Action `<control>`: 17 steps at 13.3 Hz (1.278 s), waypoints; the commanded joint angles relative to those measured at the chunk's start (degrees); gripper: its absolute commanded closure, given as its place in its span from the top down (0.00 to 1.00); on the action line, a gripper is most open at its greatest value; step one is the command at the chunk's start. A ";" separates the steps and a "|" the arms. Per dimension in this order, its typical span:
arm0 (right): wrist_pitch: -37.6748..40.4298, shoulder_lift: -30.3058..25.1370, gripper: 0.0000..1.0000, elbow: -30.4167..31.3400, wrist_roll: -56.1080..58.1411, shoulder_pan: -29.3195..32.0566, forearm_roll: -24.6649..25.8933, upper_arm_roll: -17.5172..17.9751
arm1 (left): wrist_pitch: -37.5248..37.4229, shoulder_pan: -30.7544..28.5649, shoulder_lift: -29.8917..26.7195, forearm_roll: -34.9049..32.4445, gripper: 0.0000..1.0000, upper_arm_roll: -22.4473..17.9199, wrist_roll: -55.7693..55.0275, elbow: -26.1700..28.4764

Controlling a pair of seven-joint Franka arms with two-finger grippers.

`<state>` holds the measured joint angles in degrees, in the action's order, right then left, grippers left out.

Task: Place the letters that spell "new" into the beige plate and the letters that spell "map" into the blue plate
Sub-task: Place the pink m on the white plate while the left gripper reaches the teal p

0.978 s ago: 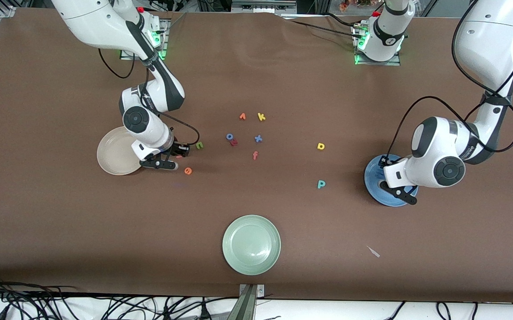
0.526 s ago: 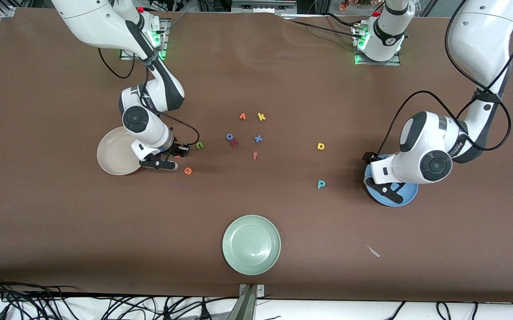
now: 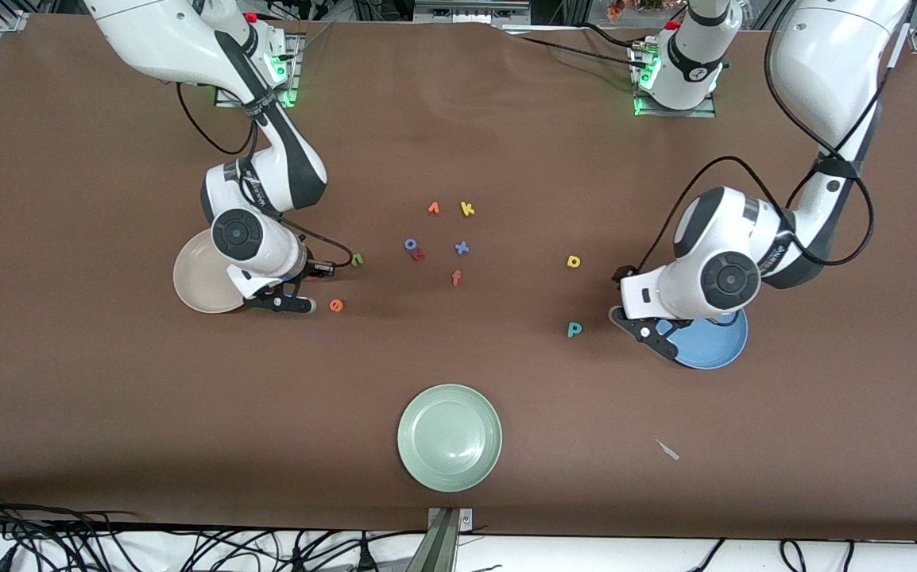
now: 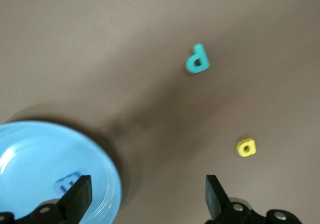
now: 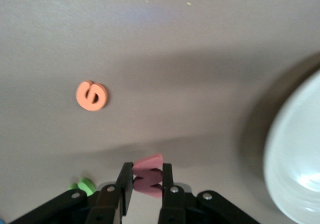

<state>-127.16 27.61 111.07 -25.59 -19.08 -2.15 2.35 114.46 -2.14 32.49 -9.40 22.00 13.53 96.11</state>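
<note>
My right gripper [image 5: 146, 173] is shut on the salmon-red "w" [image 5: 148, 179], low over the table beside the beige plate [image 3: 196, 278]. The orange "e" [image 3: 336, 305] and green "n" [image 3: 357, 259] lie on the table close by, toward the middle. My left gripper [image 4: 148, 194] is open with nothing between its fingers, over the table at the blue plate's [image 3: 713, 345] rim. The periwinkle "m" [image 4: 66, 182] lies in that plate. The teal "p" [image 3: 574, 329] and yellow "a" [image 3: 574, 261] lie on the table, toward the middle from that gripper.
Near the table's middle lie a yellow "k" [image 3: 467, 209], a small orange letter [image 3: 433, 208], a blue "x" [image 3: 462, 248], a salmon "f" [image 3: 456, 277] and two more touching letters [image 3: 413, 249]. A pale green plate [image 3: 449, 437] sits nearest the front camera.
My left gripper opened and moved off the blue plate toward the teal "p". My right gripper closed on the "w" and shifted slightly toward the beige plate.
</note>
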 commanded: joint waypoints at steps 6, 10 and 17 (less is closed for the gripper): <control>9.64 -1.95 0.26 -0.42 16.96 0.27 0.04 -8.22 | 14.11 6.53 7.14 -2.12 1.00 -0.82 -19.30 -0.83; 9.82 -1.42 0.26 0.02 24.69 1.15 -0.31 -11.31 | 19.05 6.62 9.87 -5.98 1.00 -0.73 -22.57 -0.66; 10.52 -0.98 1.00 -1.90 27.70 3.44 -5.74 -10.61 | 19.23 8.11 10.84 -9.05 1.00 -1.00 -32.24 -0.66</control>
<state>-117.50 26.80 110.65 1.45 -15.21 -4.50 -8.92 133.28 5.03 42.80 -14.47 21.40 -14.58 96.17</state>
